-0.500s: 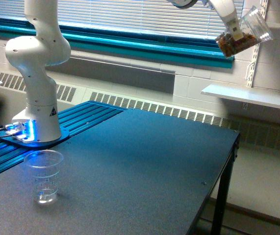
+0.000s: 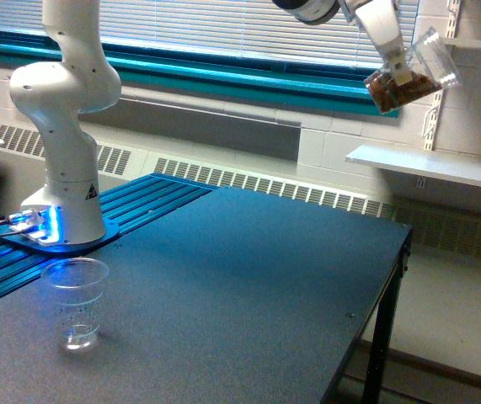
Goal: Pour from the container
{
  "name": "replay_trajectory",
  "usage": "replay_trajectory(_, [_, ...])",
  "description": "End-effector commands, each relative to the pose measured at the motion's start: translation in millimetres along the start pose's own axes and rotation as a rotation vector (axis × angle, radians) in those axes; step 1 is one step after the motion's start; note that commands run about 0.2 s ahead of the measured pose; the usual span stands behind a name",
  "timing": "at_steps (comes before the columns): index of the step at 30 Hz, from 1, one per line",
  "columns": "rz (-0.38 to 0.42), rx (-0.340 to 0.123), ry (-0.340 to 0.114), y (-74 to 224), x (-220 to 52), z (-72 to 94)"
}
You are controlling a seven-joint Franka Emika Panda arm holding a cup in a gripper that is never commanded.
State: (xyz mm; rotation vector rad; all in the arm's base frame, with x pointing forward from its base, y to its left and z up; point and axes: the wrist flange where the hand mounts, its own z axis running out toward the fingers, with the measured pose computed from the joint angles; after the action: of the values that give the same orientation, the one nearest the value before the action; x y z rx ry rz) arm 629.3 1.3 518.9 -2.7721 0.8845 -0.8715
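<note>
Now | gripper clamped on tilted container, upper right | measuring cup upright on table, lower left

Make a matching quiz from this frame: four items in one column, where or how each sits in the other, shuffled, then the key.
Items
1. container
2. measuring cup
3. robot base
4. white shelf

Places or states
A. upright on the dark table, near the exterior view's left edge
B. on the wall at the exterior view's right, beyond the table
C. tilted, high in the air, brown pieces inside, held by the end effector
D. glowing blue, on the blue ribbed surface

Pairs: 1-C, 2-A, 3-D, 4-B
</note>
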Motion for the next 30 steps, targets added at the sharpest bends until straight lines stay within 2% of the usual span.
replay_trajectory(1, [-0.006, -0.014, 0.027, 6.9, -4.9, -11.0])
replay_trajectory(6, [0.015, -0.057, 0.044, 31.4, -6.0, -11.7])
replay_trajectory(17, [0.106, -0.152, 0.094, 105.3, 4.3, -25.8])
replay_trajectory(22, [0.156, -0.200, 0.096, 141.4, 3.3, -27.8])
replay_trajectory(30, [0.208, -0.249, 0.089, 186.5, -11.2, -38.9])
